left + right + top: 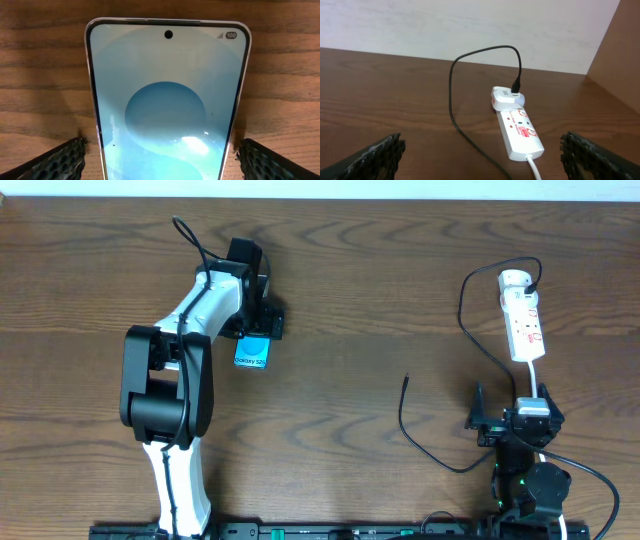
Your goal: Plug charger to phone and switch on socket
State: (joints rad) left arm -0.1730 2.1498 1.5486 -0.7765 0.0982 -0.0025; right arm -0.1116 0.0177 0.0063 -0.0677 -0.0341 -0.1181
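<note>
From overhead, the phone (pixel 253 355) lies on the left half of the worktop (pixel 360 290), about midway between the far and near edges. Its long axis runs roughly far edge to near edge. The left claw (pixel 257 330) hangs over its far end, spread wide. The socket (pixel 524 320) lies near the right edge, also lengthwise far to near. The right claw (pixel 514 408), equally spread, sits just on its near side, over the white cord (pixel 535 378). The charger (pixel 463 310) loops out from the socket's far end. Its plug tip (pixel 406 378) rests on bare wood between the arms, left of the right claw and well apart from the phone. I judge the right arm the nearer one to the tip, which must travel leftward to reach the phone.

In the left wrist view, the lit phone fills the middle, with the fingers (pixel 55 160) on either side and wood showing in both gaps, so nothing is pinched. The phone's end nearest the camera is cut off, so the port can't be seen.

In the right wrist view, the socket lies straight ahead, pointing away, with the charger rising from an adapter (pixel 506 97) at its far end. The fingers (pixel 597 157) stand wide apart, holding nothing. The plug tip is out of this view.
</note>
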